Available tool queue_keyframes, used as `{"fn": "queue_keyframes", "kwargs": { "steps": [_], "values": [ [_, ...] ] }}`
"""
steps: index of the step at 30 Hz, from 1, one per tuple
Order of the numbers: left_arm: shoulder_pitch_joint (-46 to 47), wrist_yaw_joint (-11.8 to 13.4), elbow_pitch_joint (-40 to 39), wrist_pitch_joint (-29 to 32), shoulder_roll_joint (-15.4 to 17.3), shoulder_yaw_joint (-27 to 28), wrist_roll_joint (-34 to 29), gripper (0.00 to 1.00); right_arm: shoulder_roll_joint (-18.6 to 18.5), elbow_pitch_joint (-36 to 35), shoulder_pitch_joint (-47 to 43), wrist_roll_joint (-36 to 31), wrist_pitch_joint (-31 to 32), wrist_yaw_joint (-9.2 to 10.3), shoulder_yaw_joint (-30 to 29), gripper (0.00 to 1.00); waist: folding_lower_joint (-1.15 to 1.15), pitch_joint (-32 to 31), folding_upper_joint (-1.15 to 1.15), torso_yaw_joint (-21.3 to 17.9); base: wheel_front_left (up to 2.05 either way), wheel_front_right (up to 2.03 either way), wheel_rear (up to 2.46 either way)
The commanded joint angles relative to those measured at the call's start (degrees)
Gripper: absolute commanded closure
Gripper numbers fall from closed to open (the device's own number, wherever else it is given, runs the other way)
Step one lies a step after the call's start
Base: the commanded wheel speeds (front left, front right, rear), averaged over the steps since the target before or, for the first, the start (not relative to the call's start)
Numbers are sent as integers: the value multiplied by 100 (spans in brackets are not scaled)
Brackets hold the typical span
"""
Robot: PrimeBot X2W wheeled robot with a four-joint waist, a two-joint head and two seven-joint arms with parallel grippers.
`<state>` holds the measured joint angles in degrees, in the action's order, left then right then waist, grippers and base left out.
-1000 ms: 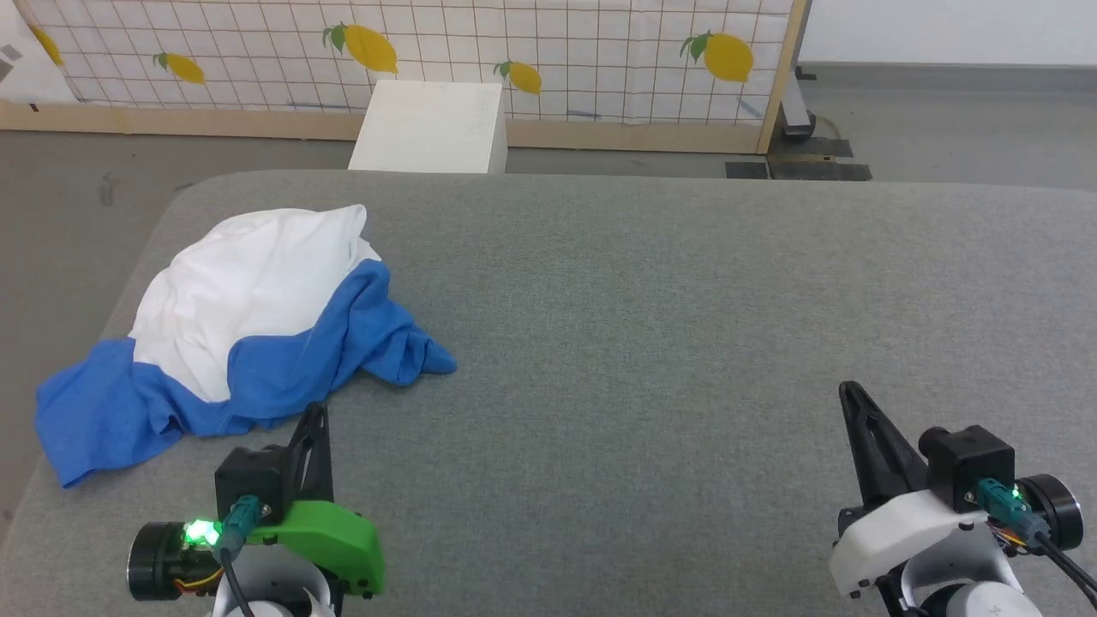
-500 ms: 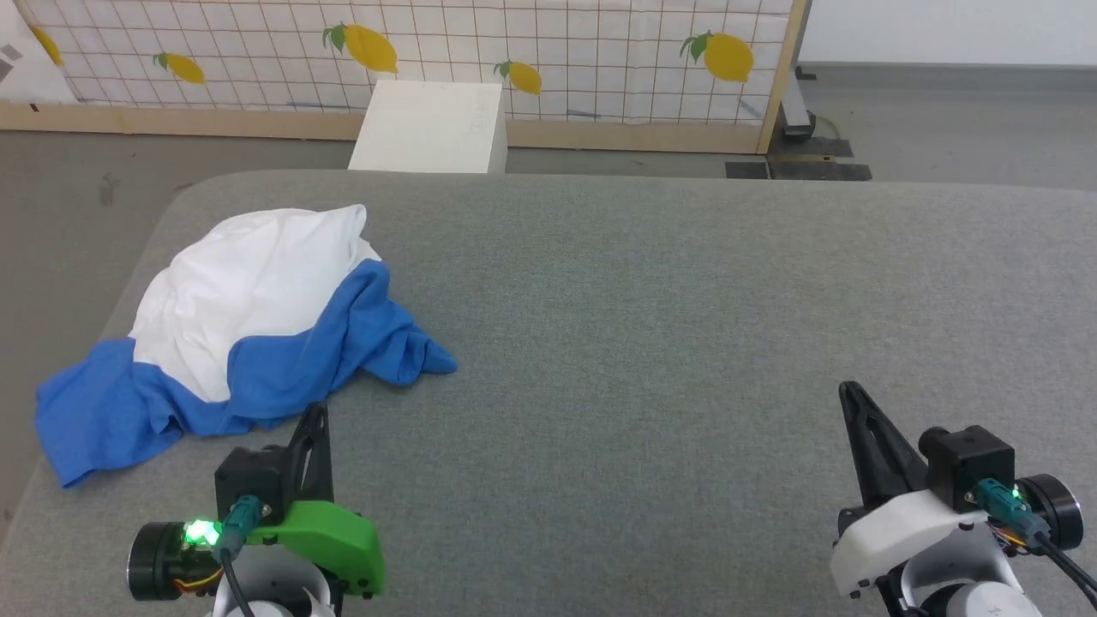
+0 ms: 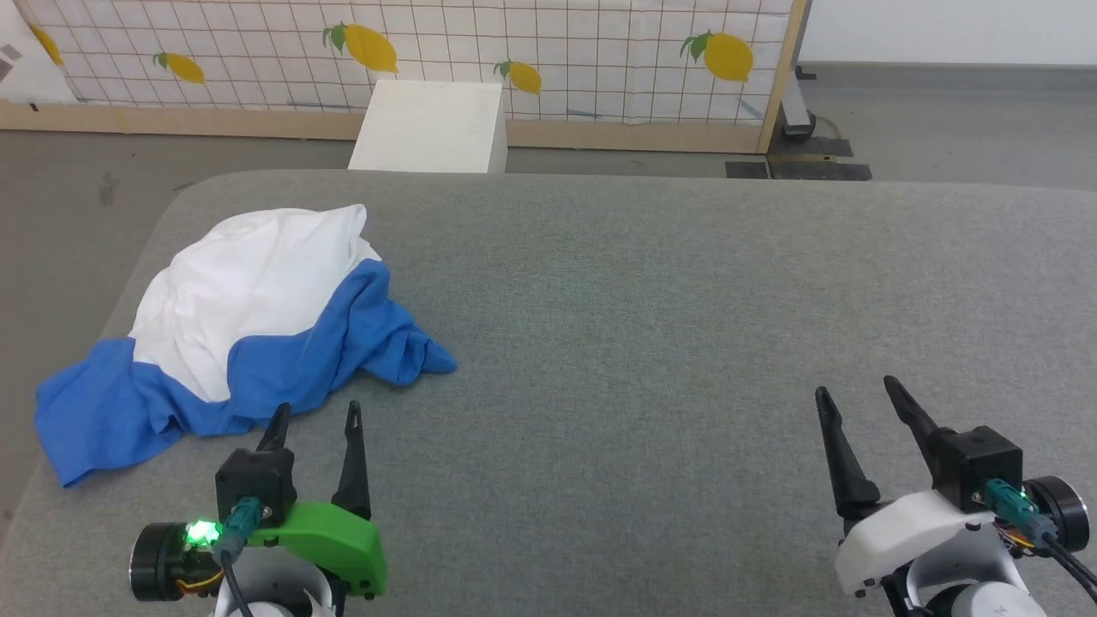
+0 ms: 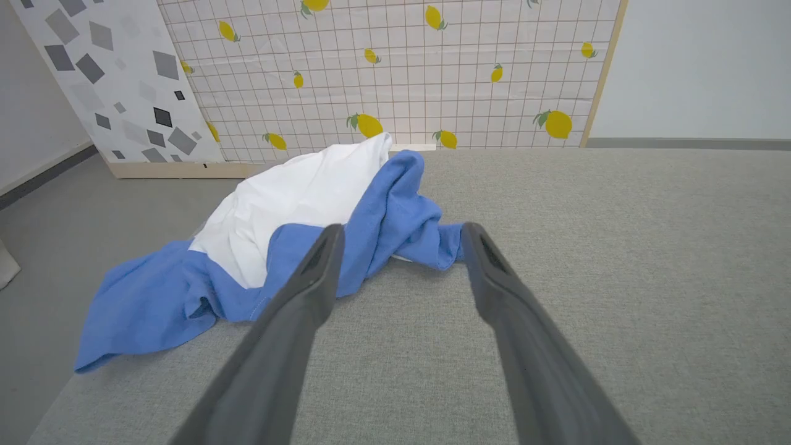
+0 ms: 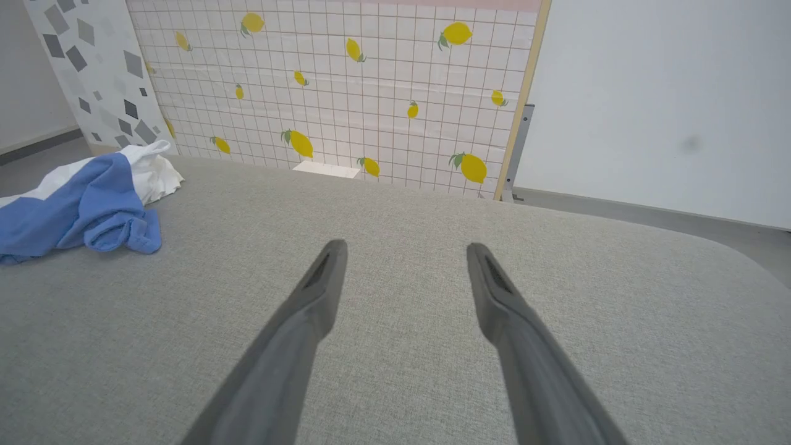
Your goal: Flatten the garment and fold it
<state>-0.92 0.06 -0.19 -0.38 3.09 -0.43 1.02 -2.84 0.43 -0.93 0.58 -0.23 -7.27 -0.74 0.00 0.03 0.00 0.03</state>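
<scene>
Crumpled garment (image 3: 248,291), sleeves lost in its folds, left claw (image 3: 317,410) and right claw (image 3: 857,387) wide, empty

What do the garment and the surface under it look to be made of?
The garment: thin soft cloth, matte, white and blue; it slumps in loose folds. The surface: grey woven fabric, matte, probably padded; weave shows in wrist views, corners rounded.

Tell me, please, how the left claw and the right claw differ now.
The left claw has a green housing; the right claw has a white one. The left claw's tips are close beside the blue edge of the garment; the right claw stands far from it, over bare grey surface. Both are open and hold nothing.
</scene>
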Motion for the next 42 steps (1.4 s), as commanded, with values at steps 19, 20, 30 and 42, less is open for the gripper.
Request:
{"fn": "queue_keyframes", "kwargs": {
  "steps": [19, 20, 30, 42],
  "values": [
    [-140, 17, -56, -279, -4, 6, 73, 0, -1, 103, -4, 214, -288, -5, -335, 0, 0, -8, 0, 7, 0, 0, 0],
    [-146, 17, -58, -289, -5, 7, 77, 0, -1, 107, -3, 219, -298, -5, -351, 0, 0, -9, 0, 8, 0, 0, 0],
    [-206, 27, -71, -406, -6, 9, 123, 0, -1, 138, -36, 230, -416, -6, -468, 0, 0, -25, 0, 68, 0, 0, 0],
    [-269, 48, -145, -550, -8, 27, 199, 0, -1, 165, -46, 249, -560, -9, -506, 0, 0, -41, 0, 449, 0, 0, 0]
  ]
}}
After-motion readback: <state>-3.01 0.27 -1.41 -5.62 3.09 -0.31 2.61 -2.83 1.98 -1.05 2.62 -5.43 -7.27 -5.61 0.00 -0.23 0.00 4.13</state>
